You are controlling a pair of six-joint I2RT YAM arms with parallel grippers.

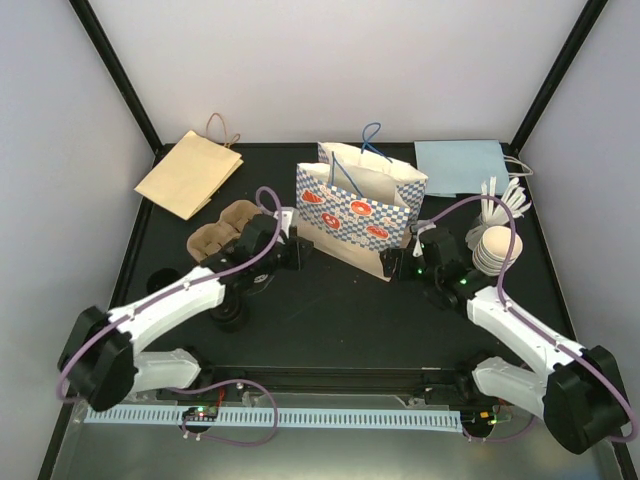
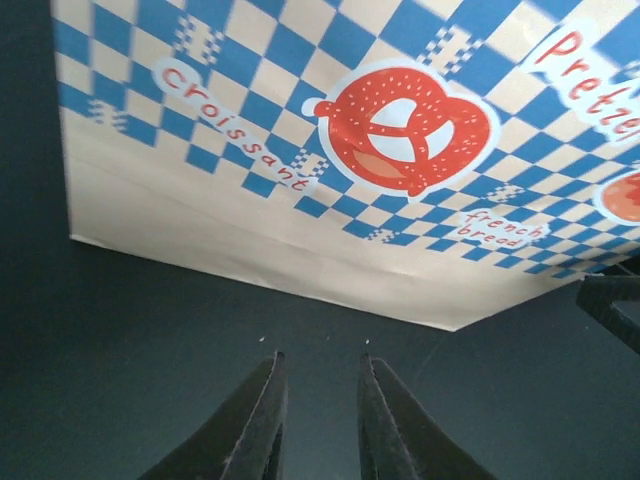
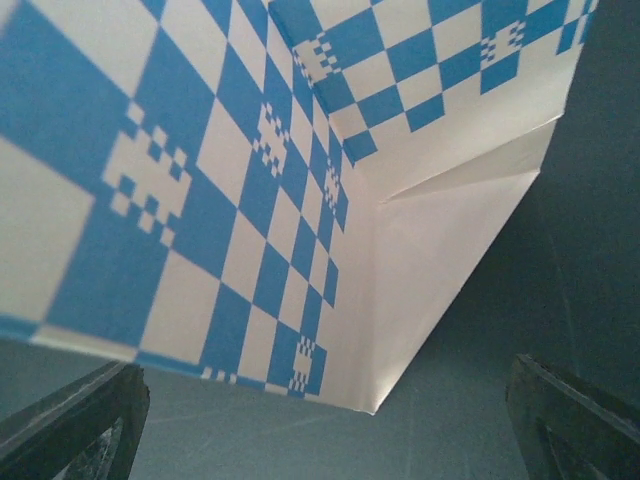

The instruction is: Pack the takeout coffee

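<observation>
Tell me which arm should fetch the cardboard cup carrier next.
Left. The cup carrier lies on the left side, close beside the left arm; the left tool is empty, its fingers slightly parted. The right tool, wide open, sits across the checkered bag from it.

L wrist: bag (image 2: 200,230) ahead of jaws, top cut off, "Pretz" print (image 2: 590,70) clipped. R wrist: fingers (image 3: 80,420) cut off at bottom corners. Carrier (image 1: 215,235) partly behind L arm (image 1: 170,300).
</observation>
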